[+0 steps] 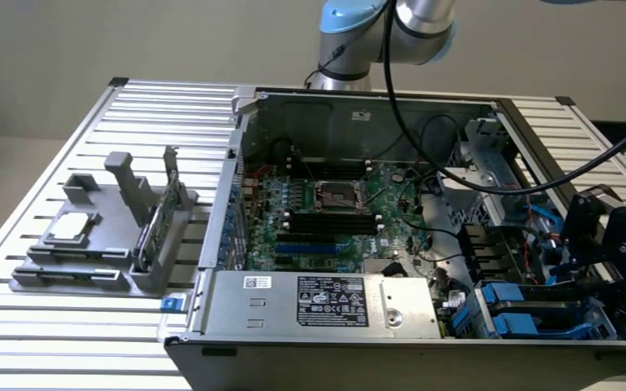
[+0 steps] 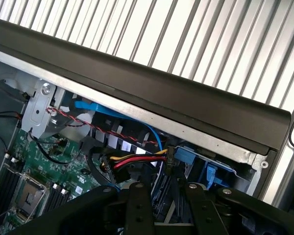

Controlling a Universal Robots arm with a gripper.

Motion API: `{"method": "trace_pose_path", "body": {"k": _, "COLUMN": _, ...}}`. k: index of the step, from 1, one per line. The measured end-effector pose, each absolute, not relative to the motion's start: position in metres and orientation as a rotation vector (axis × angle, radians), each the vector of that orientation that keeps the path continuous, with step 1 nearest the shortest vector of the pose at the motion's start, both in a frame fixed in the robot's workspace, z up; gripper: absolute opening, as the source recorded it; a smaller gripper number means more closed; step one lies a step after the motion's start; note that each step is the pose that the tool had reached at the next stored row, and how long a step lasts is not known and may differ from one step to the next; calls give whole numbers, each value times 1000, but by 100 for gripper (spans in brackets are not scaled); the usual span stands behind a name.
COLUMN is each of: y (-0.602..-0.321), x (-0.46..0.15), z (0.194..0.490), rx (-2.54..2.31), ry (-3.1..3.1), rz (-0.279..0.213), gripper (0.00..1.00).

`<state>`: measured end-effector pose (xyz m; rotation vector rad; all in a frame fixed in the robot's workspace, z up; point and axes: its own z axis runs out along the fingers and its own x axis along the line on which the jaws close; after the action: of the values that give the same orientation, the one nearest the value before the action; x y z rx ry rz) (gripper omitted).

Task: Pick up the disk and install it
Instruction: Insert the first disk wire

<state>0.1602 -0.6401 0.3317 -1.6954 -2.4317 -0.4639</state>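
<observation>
The disk (image 1: 531, 322) is a dark flat slab with blue rails, lying at the drive bay in the near corner of the open computer case (image 1: 291, 346), on the exterior view's right. My black gripper (image 1: 587, 281) reaches over it from beyond the case wall. In the wrist view the two fingers (image 2: 137, 205) stand apart around a grey edge of the disk (image 2: 162, 198), so the gripper (image 2: 164, 188) is part open. Blue bay plastic (image 2: 203, 159) lies just past the fingertips.
A grey fixture (image 1: 79, 261) on the slatted table (image 1: 63, 326) holds a small silver chip (image 1: 74, 226) and an upright card (image 1: 163, 213). Inside the case are the motherboard (image 1: 335, 208), a power supply (image 1: 324, 301) and loose black cables (image 1: 476, 186). The case's dark rim (image 2: 186, 100) runs close ahead.
</observation>
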Motion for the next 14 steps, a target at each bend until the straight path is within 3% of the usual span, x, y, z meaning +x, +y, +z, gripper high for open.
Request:
{"method": "trace_pose_path", "body": {"k": 4, "y": -640, "x": 160, "z": 332, "rx": -1696, "ry": -2432, "rz": -464, "gripper": 16}}
{"method": "trace_pose_path", "body": {"k": 14, "y": -640, "x": 159, "z": 332, "rx": -1695, "ry": -2432, "rz": -464, "gripper": 16}}
